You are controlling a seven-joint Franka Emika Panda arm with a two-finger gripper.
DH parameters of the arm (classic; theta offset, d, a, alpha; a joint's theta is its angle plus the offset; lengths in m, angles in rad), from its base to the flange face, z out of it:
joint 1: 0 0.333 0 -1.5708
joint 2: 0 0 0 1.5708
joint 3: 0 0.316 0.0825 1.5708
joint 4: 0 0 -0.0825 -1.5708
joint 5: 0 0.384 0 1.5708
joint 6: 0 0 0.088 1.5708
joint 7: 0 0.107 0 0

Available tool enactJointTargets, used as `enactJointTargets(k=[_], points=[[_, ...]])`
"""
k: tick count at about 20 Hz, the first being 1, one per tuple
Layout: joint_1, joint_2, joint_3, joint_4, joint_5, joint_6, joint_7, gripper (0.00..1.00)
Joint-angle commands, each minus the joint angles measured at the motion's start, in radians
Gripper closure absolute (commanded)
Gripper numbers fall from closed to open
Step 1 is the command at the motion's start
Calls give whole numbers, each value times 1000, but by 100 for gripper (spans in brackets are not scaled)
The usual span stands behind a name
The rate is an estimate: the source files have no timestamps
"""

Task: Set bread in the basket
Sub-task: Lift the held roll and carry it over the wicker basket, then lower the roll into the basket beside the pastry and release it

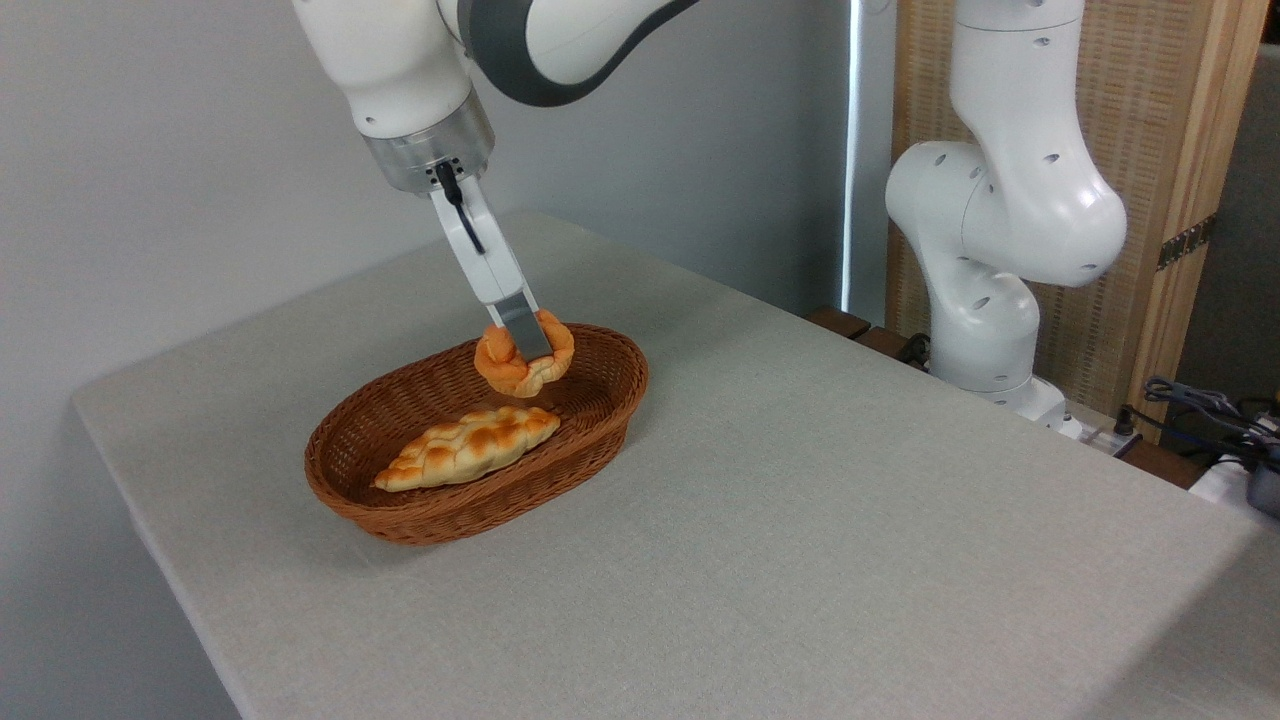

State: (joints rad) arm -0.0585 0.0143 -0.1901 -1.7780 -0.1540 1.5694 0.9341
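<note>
Nearest, a bare stretch of grey cloth over the table (800, 560), running off the lower edge; further in, left of centre, the basket (600, 405), oval, reddish-brown wicker, flat on the cloth; inside it, along the near-left half, a long pale golden braided loaf (468, 447) with pointed ends, lying on the basket floor; just behind and above the loaf, the bread (510, 372), a small orange-brown knotted bun, pinched in the gripper (524, 342) and hanging over the far half of the basket, its underside close to the loaf's far end, contact between the two not clear; jaws narrowed onto the bun, one grey finger (524, 325) plain across its front, the other hidden behind it; above that, the white gripper body slanting up and left to a metal wrist ring and the white and grey arm (400, 70), cut by the top edge; further back on the right, beyond the table's far edge, the arm's white base column (985, 300); behind it a wooden-framed woven panel (1150, 100); at far right some dark cables (1200, 405); behind everything a plain grey wall (150, 150).
</note>
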Motion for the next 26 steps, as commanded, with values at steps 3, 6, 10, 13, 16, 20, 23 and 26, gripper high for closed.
enactJointTargets(k=[3, 6, 10, 13, 16, 20, 23, 26], points=[[-20, -70, -37, -225, 37, 231, 11, 59], [-26, -60, -83, -253, 47, 310, 3, 49], [-37, -70, -179, -247, 33, 304, -72, 48], [-37, -60, -226, -251, 44, 302, -101, 40], [-34, -60, -224, -251, 48, 301, -92, 32], [-27, -59, -215, -248, 103, 304, -89, 28], [-26, -59, -215, -248, 108, 305, -89, 17], [-26, -59, -215, -248, 108, 305, -89, 0]])
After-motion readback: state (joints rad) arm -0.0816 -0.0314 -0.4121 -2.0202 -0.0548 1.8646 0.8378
